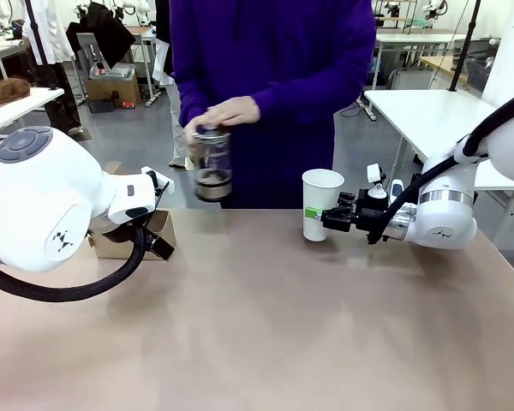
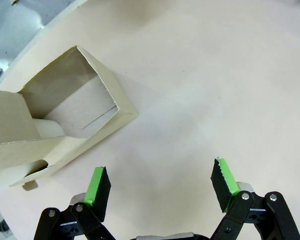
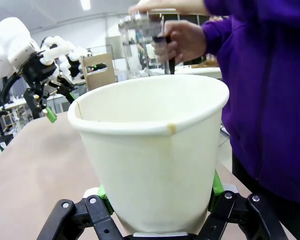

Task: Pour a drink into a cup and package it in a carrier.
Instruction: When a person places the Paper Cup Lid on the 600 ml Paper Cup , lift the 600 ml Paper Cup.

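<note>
The white paper cup [image 1: 321, 204] stands upright on the table, right of centre, with my right gripper [image 1: 327, 214] shut on its lower part from the right. In the right wrist view the cup [image 3: 155, 145] sits between the green pads [image 3: 104, 192], and its inside looks empty. A person in purple holds a clear pitcher [image 1: 212, 163] above the far edge, with a little dark brown drink [image 1: 213, 183] at its bottom. The brown cardboard carrier [image 1: 120, 240] lies at the left. My left gripper [image 2: 160, 182] hovers open beside the carrier [image 2: 75, 115], holding nothing.
The left arm's bulky white body [image 1: 43, 201] covers much of the table's left side. Bare tan tabletop [image 1: 265, 325] stretches across the middle and front. The person's torso [image 1: 274, 77] stands close behind the far edge.
</note>
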`<state>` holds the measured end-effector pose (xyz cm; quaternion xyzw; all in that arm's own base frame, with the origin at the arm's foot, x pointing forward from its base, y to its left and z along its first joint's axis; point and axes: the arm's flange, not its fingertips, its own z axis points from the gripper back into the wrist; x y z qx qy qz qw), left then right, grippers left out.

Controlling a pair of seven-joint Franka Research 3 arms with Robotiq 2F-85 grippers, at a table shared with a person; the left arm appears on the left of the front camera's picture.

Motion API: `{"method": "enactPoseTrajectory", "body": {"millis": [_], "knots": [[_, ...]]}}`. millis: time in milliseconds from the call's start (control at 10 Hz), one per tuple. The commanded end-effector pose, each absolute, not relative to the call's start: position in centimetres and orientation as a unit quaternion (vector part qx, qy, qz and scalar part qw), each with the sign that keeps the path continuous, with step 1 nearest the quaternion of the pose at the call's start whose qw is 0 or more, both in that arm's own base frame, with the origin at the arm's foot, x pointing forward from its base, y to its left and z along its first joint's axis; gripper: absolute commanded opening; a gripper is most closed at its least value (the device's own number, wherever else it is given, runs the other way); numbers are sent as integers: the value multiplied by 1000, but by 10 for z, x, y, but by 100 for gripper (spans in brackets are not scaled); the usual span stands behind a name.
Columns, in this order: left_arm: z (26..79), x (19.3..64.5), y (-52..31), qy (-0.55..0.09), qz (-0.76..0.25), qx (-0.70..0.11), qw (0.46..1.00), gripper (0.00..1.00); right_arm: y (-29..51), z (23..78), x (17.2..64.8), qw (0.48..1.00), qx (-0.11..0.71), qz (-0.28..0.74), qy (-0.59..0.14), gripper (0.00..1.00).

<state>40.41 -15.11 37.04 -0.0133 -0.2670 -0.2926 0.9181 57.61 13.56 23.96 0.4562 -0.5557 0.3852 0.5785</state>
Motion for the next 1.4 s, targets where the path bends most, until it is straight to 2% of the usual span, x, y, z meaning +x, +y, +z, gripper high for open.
{"method": "enactPoseTrajectory", "body": {"millis": [0, 1300], "knots": [[371, 404, -151, -267, -293, -14, 918, 100, 138, 243, 576, 578, 455, 388, -556, 81], [371, 404, -151, -267, -293, -14, 918, 100, 138, 243, 576, 578, 455, 388, -556, 81]]}}
